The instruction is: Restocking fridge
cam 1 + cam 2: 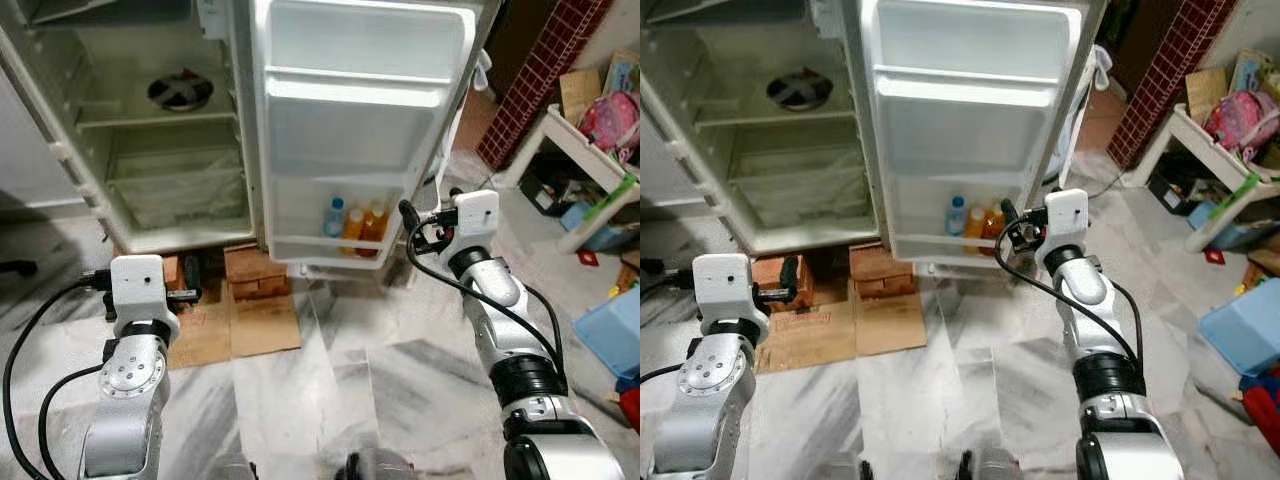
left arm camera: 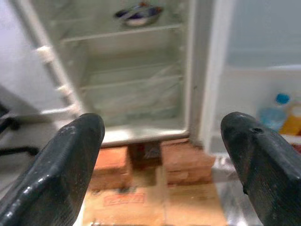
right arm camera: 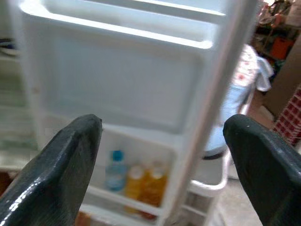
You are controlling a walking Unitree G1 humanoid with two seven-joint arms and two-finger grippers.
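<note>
The fridge [image 1: 150, 150] stands open, its door [image 1: 360, 120] swung toward me. The door's bottom shelf [image 1: 300, 248] holds a clear bottle with a blue cap [image 1: 334, 216] and two orange drink bottles [image 1: 354, 226]; the right wrist view shows the same blue-capped bottle [image 3: 114, 169]. My right gripper [image 1: 415, 230] hovers open and empty just right of that shelf, by the door's edge. My left gripper [image 1: 188, 293] is low at the left, open and empty, pointing at the fridge's base. A dark bowl [image 1: 180, 90] sits on an inner shelf.
Red bricks [image 1: 255, 268] prop up the fridge, with flat cardboard [image 1: 245, 320] on the marble floor in front. At the right are a white table [image 1: 575, 150] with a pink bag [image 1: 612, 118], a blue bin [image 1: 612, 335] and clutter.
</note>
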